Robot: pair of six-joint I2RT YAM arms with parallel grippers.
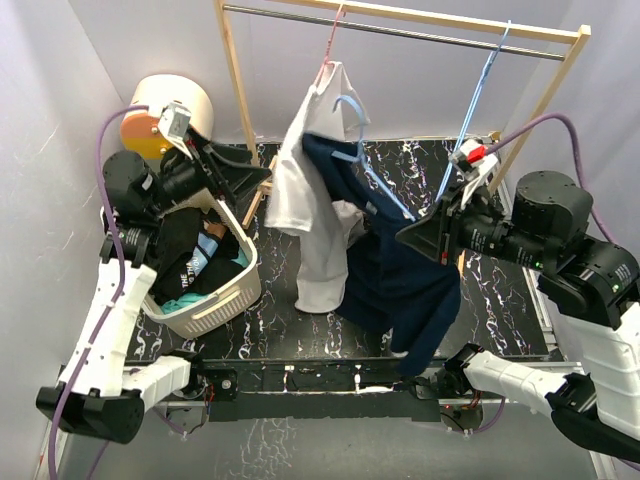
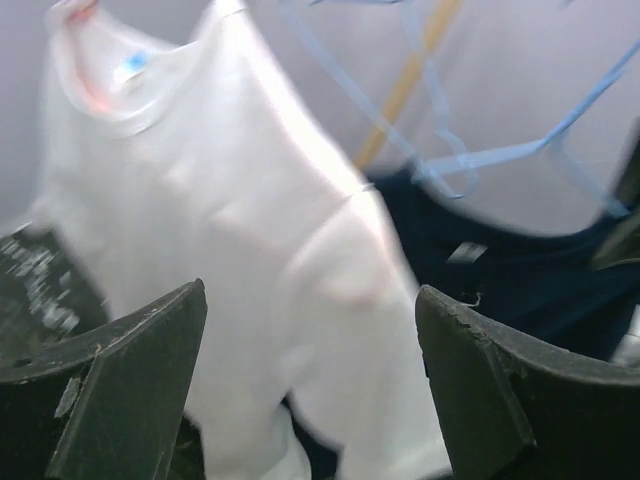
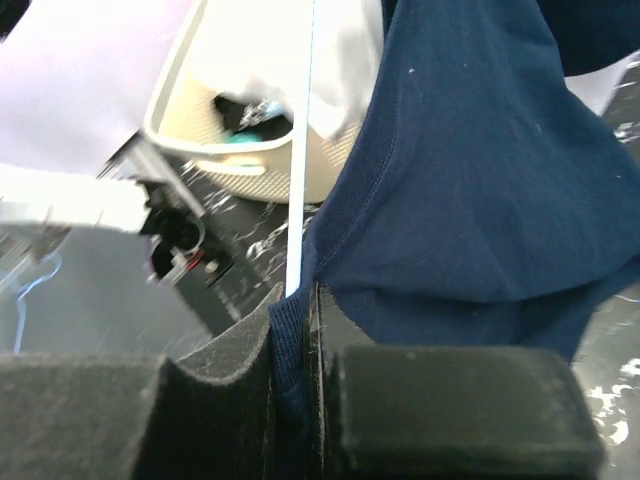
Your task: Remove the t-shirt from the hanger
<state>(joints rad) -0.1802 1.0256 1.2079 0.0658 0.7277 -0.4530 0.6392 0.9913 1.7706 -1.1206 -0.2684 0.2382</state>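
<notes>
Navy cotton t-shirt [image 1: 395, 275] droops over the black marbled table [image 1: 500, 310], long axis running 11 to 5 o'clock, collar end caught on a light blue plastic hanger [image 1: 362, 150] at 10 o'clock from the nearer right pincer [image 3: 295, 320], clamped on its edge. The left pincer [image 2: 310, 295], jaws wide, faces a white t-shirt [image 1: 310, 210] hanging between; a cream laundry basket [image 1: 225, 305] sits at 8 o'clock.

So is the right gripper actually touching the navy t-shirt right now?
Touching. The right wrist view shows a fold of the navy t-shirt pinched between the shut fingers of the right gripper.
</notes>
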